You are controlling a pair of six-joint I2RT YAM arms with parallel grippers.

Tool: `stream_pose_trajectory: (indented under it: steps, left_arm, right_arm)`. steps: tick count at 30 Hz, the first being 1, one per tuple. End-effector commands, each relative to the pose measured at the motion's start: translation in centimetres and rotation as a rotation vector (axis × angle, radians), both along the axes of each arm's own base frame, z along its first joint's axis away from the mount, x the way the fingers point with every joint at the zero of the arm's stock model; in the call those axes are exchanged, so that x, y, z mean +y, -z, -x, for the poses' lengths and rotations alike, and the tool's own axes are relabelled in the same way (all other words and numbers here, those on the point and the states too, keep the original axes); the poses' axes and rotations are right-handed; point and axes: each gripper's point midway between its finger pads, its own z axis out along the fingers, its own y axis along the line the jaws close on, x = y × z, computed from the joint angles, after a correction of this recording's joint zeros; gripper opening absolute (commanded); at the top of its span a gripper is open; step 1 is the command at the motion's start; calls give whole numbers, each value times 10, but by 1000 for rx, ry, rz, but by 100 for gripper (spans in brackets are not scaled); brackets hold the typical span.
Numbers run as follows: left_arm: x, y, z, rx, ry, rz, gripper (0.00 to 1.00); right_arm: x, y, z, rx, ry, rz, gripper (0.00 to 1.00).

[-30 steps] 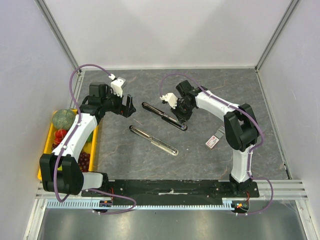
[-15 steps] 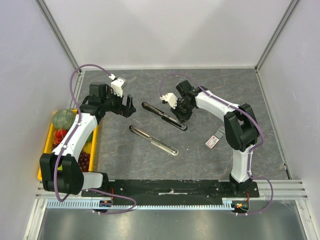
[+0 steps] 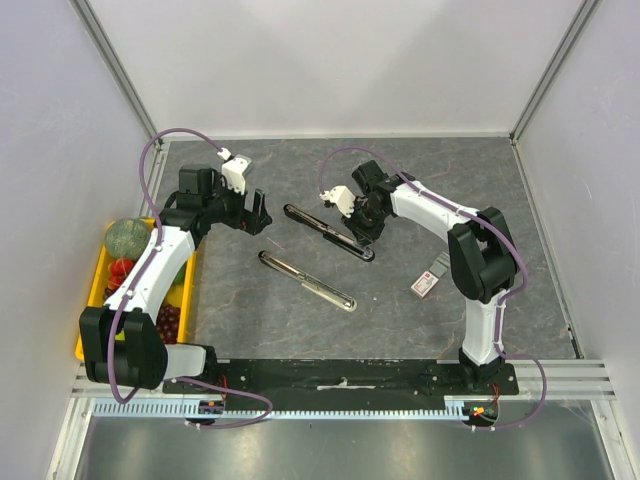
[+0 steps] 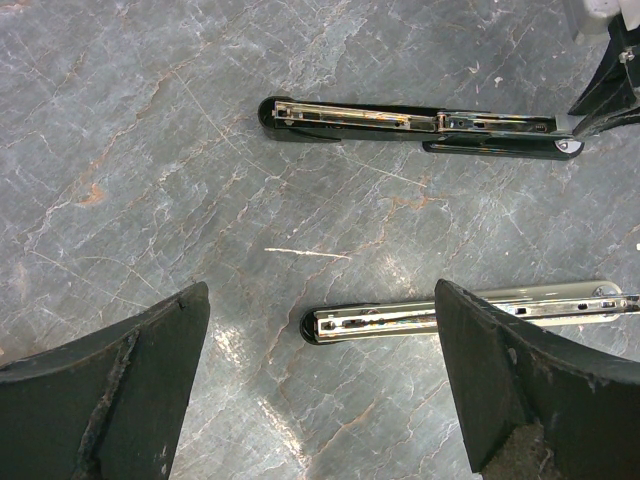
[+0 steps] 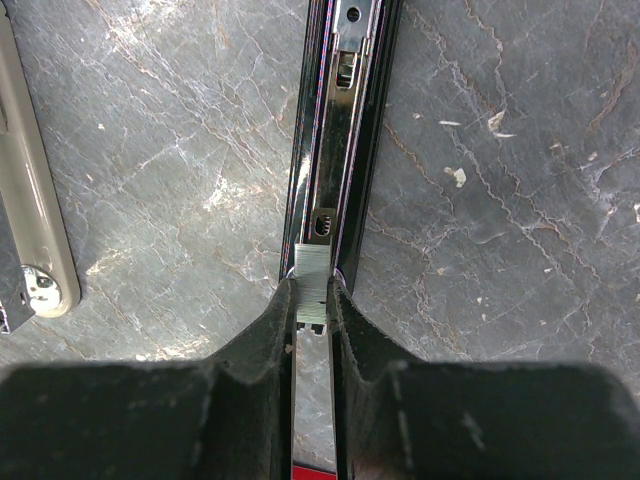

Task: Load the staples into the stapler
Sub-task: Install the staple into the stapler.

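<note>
Change since earlier: nothing visible; both arms and all things sit where they did a second ago.
Right pincer (image 5: 313,305): closed on a short grey staple strip (image 5: 313,272), held directly over the open stapler (image 3: 328,231), lined up along its channel, which looks meant to let the strip drop straight in.
Strip position: its far end sits at or just above the magazine rail (image 5: 345,110); contact cannot be told.
Left pincer (image 4: 318,385): jaws spread wide, holding nothing, hovering above the desk (image 3: 400,300) near the stapler's left end, perhaps ready to steady it.
Staplers: the dark one with the rail lies diagonally; a second, silver and cream one lies apart, nearer the bases.
Staples box (image 3: 427,282): on the desk beside the right arm's elbow, well apart from the stapler.
Stage: likely seating the strip; release not yet done.
</note>
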Motion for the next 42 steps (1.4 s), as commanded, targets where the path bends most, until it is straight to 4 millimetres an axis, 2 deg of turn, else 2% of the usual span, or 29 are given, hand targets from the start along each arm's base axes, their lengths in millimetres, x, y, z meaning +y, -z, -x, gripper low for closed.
stream_pose_trajectory:
  steps: [1, 15, 20, 42]
  left_arm:
    - [-2, -4, -2, -15, 10, 14, 100]
    - [-2, -4, -1, -13, 8, 16, 100]
    - [-2, -4, -1, -13, 8, 16, 99]
    - [-3, -4, -1, -11, 12, 19, 100]
  right_arm:
    - [-1, 5, 6, 38, 9, 15, 17]
    - [-2, 3, 4, 26, 18, 23, 20]
    - [-2, 2, 4, 22, 18, 31, 25]
    - [0, -6, 2, 6, 27, 19, 25]
